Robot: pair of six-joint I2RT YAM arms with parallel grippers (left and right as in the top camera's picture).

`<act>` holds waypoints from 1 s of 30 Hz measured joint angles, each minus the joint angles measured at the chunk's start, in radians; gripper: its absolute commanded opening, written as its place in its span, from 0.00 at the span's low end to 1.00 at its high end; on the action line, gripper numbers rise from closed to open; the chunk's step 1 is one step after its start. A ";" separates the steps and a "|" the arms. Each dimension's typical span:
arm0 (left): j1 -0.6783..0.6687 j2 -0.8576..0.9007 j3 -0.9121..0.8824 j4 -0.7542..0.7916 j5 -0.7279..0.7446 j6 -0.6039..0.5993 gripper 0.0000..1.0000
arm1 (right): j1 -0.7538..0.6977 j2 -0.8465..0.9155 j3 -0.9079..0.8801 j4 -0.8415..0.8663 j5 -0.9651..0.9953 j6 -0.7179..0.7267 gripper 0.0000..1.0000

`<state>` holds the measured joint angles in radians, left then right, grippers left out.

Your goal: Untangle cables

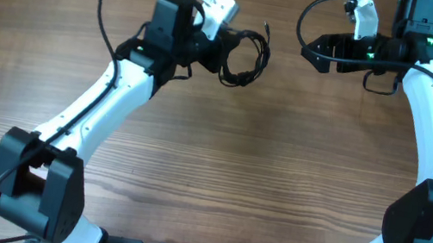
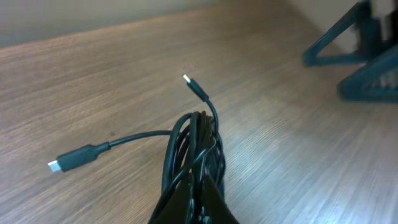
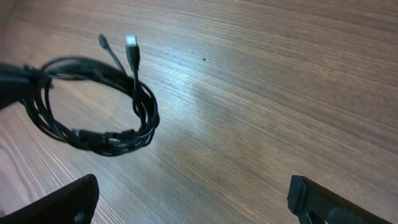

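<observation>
- The cables (image 1: 245, 63), a looped black bundle with two plug ends poking out, hang at the tip of the left pincer (image 1: 227, 46).
- The left pincer is clamped narrow on the bundle's edge.
- The right pincer (image 1: 315, 50) gapes wide and empty, well apart from the left pincer, above the wooden surface (image 1: 282, 149).

Bare table (image 1: 282, 149) lies open between the right claw (image 1: 312, 56) and the looped cables (image 1: 245, 61), the nearest obstacle.

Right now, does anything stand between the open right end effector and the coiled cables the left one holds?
Nothing visible: only wooden tabletop separates the right end effector from the coiled cables in the left end effector.
</observation>
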<state>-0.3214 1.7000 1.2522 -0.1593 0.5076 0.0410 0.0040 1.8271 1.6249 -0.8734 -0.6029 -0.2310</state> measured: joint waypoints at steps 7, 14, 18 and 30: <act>0.093 -0.006 0.000 0.065 0.177 -0.069 0.04 | 0.048 0.000 -0.038 0.062 -0.026 -0.024 1.00; 0.115 -0.006 0.000 0.068 0.295 -0.092 0.04 | 0.118 0.000 -0.123 0.167 -0.067 -0.037 0.94; 0.115 -0.006 0.000 0.071 0.341 -0.097 0.04 | 0.153 0.000 -0.145 0.217 -0.073 -0.024 0.87; 0.115 -0.006 0.000 0.071 0.363 -0.129 0.04 | 0.161 0.000 -0.145 0.284 -0.070 0.048 0.71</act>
<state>-0.2066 1.6939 1.2522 -0.0883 0.8703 -0.0883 0.1650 1.8271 1.4796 -0.5892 -0.6727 -0.1833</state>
